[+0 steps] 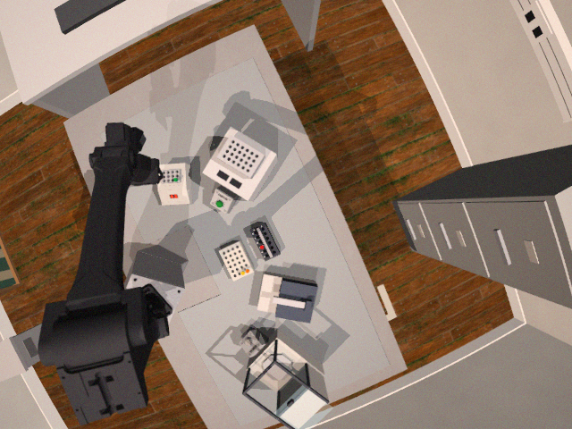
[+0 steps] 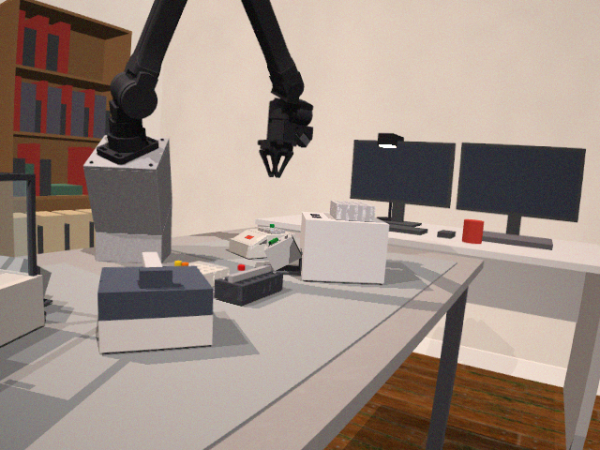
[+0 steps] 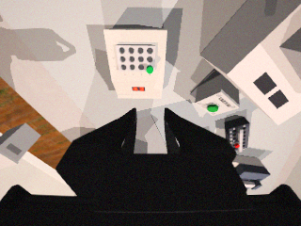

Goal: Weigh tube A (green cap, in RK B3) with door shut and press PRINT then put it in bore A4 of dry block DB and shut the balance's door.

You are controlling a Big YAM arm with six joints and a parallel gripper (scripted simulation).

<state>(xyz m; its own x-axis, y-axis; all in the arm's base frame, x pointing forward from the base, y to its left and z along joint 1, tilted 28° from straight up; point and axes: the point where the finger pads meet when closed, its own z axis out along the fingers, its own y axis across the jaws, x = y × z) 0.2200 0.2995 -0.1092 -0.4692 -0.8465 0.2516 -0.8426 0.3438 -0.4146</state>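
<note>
Balance (image 1: 275, 353) (image 2: 22, 305) nearest me, then spectrophotometer (image 1: 298, 295) (image 2: 155, 309) (image 3: 254, 169). Magnet block (image 1: 273, 244) (image 2: 251, 286) (image 3: 242, 137) beyond, red cap in it. Mixer (image 1: 225, 198) (image 2: 284, 254) (image 3: 225, 100) holds one green-capped tube. Farther, tube A (image 1: 175, 180) (image 2: 272, 226) (image 3: 150, 70), green cap up, sits in A4 of the dry block (image 1: 178, 189) (image 2: 247, 244) (image 3: 126, 93). Gripper (image 1: 160, 174) (image 2: 275, 176) (image 3: 150, 113) hangs above counter height, fingers slightly spread, nothing between.

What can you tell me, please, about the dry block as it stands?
The dry block is off-white, plastic-looking and level on the mat. Its grey top has three rows of four bores; a green-capped tube occupies the front-right one. A small red panel marks its sloping front. The gripper hangs clear above.
</note>
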